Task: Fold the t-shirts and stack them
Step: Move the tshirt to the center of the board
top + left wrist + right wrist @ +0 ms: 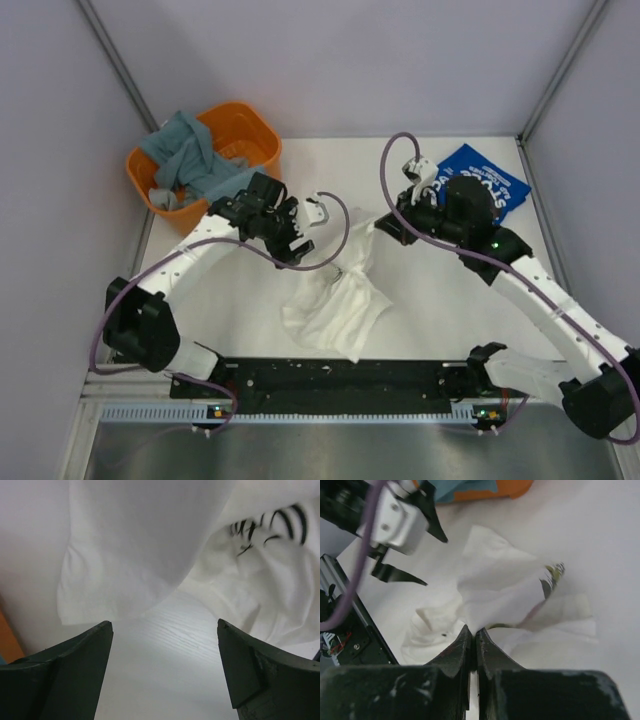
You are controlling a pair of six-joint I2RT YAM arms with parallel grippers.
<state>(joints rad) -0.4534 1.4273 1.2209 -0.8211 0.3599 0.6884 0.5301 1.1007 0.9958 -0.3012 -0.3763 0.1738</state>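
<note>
The white t-shirt [338,300] lies crumpled in the middle of the table, with one part pulled up toward the right. My right gripper [381,229] is shut on a fold of that shirt, and the right wrist view shows the cloth [495,592] rising from the closed jaws of this gripper [474,631]. A dark and pink print shows on the shirt [551,577]. My left gripper [300,245] is open and empty just left of the shirt. In the left wrist view, bare table lies between its jaws [165,627] and the shirt [135,545] hangs ahead. The blue t-shirt [492,180] lies flat at the back right.
An orange basket [258,128] holding grey-blue cloth [190,155] stands at the back left. Grey walls close in the table on three sides. A black rail [340,380] with the arm bases runs along the near edge.
</note>
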